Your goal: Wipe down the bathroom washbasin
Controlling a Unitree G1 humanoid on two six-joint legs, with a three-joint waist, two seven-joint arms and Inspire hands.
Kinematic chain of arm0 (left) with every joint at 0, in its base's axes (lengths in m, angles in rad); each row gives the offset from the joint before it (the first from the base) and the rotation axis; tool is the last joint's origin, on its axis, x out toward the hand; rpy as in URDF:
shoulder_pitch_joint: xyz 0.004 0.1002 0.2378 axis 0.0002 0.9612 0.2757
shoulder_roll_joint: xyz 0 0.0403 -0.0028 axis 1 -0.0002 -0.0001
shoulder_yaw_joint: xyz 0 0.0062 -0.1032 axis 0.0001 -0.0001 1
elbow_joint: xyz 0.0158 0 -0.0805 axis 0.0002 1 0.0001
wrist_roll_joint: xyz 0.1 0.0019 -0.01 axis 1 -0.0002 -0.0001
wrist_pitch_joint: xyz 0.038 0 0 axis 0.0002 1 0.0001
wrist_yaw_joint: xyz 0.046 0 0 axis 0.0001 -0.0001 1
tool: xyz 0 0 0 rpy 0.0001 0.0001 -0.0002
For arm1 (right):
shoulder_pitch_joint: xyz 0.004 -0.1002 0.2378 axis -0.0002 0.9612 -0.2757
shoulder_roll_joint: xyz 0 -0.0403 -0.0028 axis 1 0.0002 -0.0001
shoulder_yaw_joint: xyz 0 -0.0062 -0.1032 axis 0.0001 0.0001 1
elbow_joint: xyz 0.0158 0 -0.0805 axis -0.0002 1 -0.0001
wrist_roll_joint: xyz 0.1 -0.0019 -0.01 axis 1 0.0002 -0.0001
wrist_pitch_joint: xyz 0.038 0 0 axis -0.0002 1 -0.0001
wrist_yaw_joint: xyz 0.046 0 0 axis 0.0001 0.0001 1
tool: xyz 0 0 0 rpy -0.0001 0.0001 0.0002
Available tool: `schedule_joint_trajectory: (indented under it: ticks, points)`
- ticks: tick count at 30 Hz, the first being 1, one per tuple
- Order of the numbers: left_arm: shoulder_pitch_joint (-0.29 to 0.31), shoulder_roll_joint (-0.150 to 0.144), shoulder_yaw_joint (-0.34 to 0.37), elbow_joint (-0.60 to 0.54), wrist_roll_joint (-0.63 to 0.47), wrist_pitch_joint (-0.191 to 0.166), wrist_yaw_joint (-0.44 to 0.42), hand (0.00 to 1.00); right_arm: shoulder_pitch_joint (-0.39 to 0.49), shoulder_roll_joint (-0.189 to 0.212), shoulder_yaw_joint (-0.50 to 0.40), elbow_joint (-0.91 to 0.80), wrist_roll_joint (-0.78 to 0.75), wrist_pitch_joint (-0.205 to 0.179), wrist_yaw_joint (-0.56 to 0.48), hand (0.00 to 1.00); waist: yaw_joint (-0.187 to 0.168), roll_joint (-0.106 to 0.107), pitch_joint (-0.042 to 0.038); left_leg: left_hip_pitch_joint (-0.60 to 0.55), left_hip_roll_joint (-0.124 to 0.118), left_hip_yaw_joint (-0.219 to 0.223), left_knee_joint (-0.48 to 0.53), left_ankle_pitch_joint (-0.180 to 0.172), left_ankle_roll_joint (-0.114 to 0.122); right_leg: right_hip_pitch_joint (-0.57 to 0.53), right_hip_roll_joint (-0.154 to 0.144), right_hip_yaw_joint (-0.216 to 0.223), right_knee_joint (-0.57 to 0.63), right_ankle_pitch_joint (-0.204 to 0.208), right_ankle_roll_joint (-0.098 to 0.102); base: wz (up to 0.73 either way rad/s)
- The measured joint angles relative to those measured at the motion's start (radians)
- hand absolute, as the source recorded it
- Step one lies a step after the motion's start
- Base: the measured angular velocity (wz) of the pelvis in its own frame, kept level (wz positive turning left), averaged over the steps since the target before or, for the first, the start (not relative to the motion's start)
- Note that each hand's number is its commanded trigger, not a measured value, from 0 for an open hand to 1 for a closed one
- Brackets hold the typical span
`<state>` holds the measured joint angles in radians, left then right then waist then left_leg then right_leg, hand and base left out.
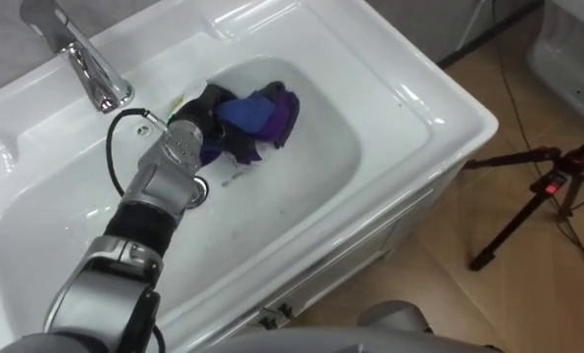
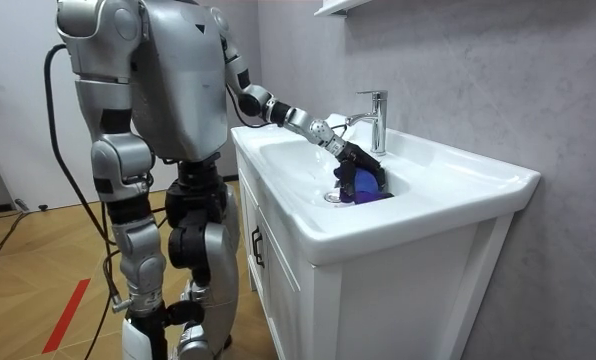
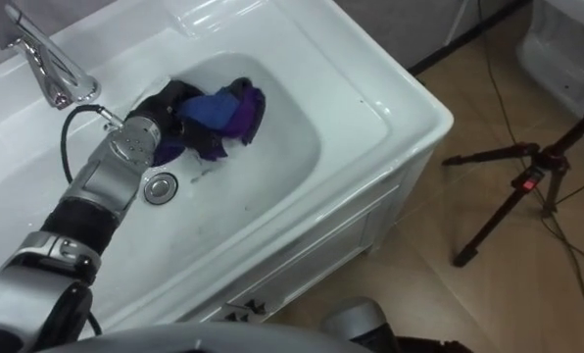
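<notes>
A white basin (image 1: pixel 400 108) is set in a white vanity, and I stand in front of it. A crumpled blue and purple cloth (image 1: pixel 261 114) lies against the bowl's far wall, just right of the chrome drain (image 1: pixel 197 192). My left hand (image 1: pixel 207 108) reaches in from the lower left, its dark fingers curled into the cloth. In the room view the same left hand (image 2: pixel 356 160) is down in the bowl with the cloth (image 2: pixel 368 193) below the tap. My right hand (image 2: pixel 143 325) hangs at my side.
A chrome tap (image 1: pixel 88 67) stands at the bowl's back left, close to my forearm. A black tripod (image 1: pixel 542 191) with a red light stands on the wooden floor to the right of the vanity. A white object (image 1: pixel 571 49) sits at the far right.
</notes>
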<state>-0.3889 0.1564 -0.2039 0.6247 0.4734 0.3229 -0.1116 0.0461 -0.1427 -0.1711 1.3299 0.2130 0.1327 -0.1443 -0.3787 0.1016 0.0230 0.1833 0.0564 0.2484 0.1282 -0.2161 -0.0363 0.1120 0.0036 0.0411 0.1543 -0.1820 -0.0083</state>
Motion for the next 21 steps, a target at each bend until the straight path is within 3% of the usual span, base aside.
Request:
schedule_joint_trajectory:
  ticks: [5, 8, 12, 21]
  points:
    - [0.001, 0.0, 0.0, 0.009, 0.004, 0.016, -0.028, 1.0, 0.005, -0.001, 0.001, -0.001, -0.008, 0.002, -0.009, 0.0, 0.003, 0.002, -0.0012, 0.002, 0.0, 0.001, 0.0, 0.0, 0.0, 0.001, 0.0, -0.003, 0.002, 0.0, 0.0, 0.01]
    - [0.001, -0.003, -0.001, 0.047, 0.021, 0.021, -0.04, 1.0, 0.008, -0.004, 0.001, -0.014, -0.009, 0.023, -0.006, 0.0, 0.002, 0.003, -0.0026, 0.013, 0.0, 0.001, 0.0, 0.0, 0.0, 0.009, 0.0, -0.002, 0.003, 0.0, 0.0, -0.06]
    - [0.005, -0.005, 0.002, 0.069, 0.092, 0.024, -0.07, 1.0, 0.03, -0.005, 0.001, -0.048, -0.012, 0.033, -0.006, 0.0, 0.02, 0.0, -0.0026, 0.02, 0.001, -0.003, 0.0, 0.0, 0.0, 0.012, 0.002, 0.002, 0.005, 0.0, 0.0, -0.08]
    - [0.084, 0.001, 0.047, 0.087, 0.129, 0.008, -0.097, 1.0, 0.045, -0.005, -0.006, -0.065, -0.055, 0.043, -0.007, 0.0, 0.045, -0.017, -0.0088, 0.028, 0.004, -0.004, 0.001, 0.0, 0.0, 0.014, 0.009, 0.014, 0.015, 0.0, 0.0, -0.04]
